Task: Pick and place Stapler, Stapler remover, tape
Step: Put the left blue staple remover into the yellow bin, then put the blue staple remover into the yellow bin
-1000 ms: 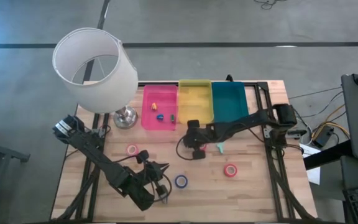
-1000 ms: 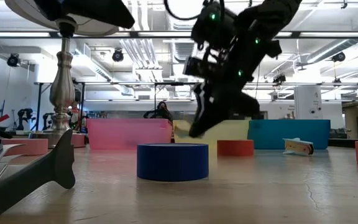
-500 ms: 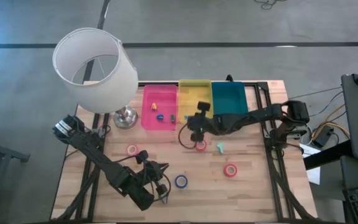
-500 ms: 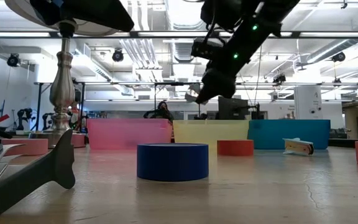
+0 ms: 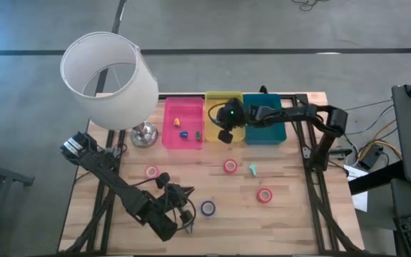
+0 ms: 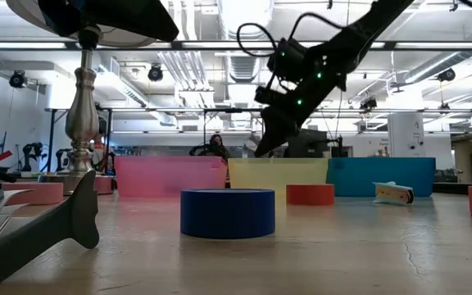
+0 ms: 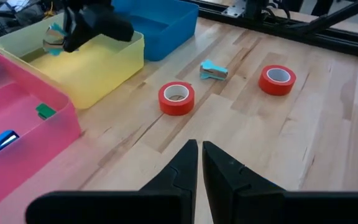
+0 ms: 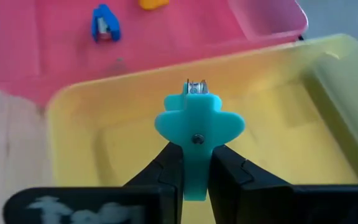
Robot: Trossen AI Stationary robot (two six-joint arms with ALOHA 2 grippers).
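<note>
- The right gripper (image 8: 191,163) is pinching a teal staple remover (image 8: 197,127) between its fingers and holding it in the air over the yellow bin (image 5: 224,107); judging by this, the remover is being carried there for release.
- The grip is sitting on the remover's lower body, with the winged handles and metal claws projecting past the fingertips, probably so it drops free when the jaws part.
- The pink bin (image 5: 183,123) is holding small staplers, one blue (image 8: 105,23), one yellow (image 8: 152,4) and a green one (image 7: 45,111); the bins seem to be sorting by kind.
- The blue bin (image 5: 263,114) is showing nothing inside from above.
- A second teal staple remover (image 5: 252,169) is lying on the table (image 5: 291,214), near the bins.
- Tape is lying on the table: red rolls (image 5: 230,166) and (image 5: 265,195), a pink roll (image 5: 152,172), and a dark blue roll (image 5: 207,208) nearest the left arm.
- The left gripper (image 7: 199,163) is waiting raised near the table's front edge, fingers nearly together and empty, pointed toward the bins.
- A table lamp (image 5: 108,78) is standing beside the pink bin, clear of the right arm's reach.
</note>
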